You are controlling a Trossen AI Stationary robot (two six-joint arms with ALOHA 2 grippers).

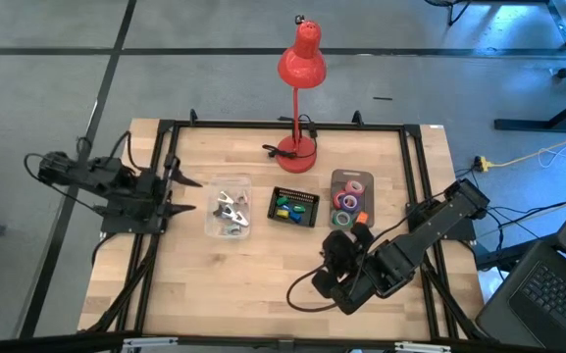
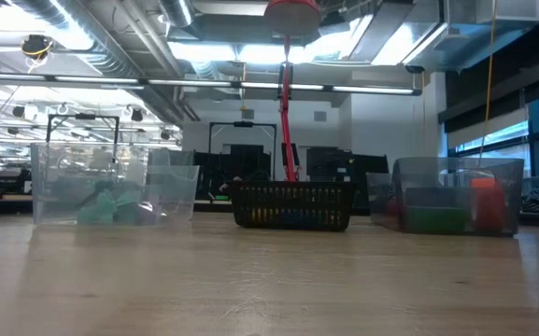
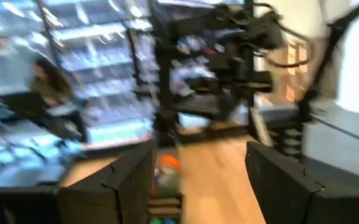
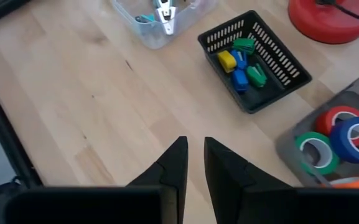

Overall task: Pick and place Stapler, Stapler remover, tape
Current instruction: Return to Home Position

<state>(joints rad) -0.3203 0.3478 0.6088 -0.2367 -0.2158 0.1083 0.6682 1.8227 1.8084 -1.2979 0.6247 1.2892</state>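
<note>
**Bench (image 1: pixel 253 284) seen from above, three containers in one row across its middle.** Left: transparent bin (image 1: pixel 210 221) holding the metal-clawed staple removers (image 1: pixel 231 208). Centre: black basket (image 4: pixel 277 57) holding the small yellow, blue and green staplers (image 4: pixel 238 65). Right: grey-tinted bin (image 1: pixel 352 173) holding the tape (image 4: pixel 316 153), with rolls of green, blue, red and orange lying against one another.

Behind the row, a red lamp (image 1: pixel 300 61) stands on its round base near the back edge, its head raised on a thin stem.

The left gripper (image 1: pixel 194 195) hangs at the left side, just beside the transparent bin, its fingers (image 3: pixel 129 180) spread apart and holding nothing. The right gripper (image 4: pixel 193 146) sits over the front right part, near the front end of the tape's bin, its fingers drawn almost together on nothing. Its arm crosses the right-hand rail.

Black frame rails (image 1: pixel 263 126) run along both sides and the back. Bare wood lies in front of the row, broadest at front left and centre, and narrow strips of it separate the containers
</note>
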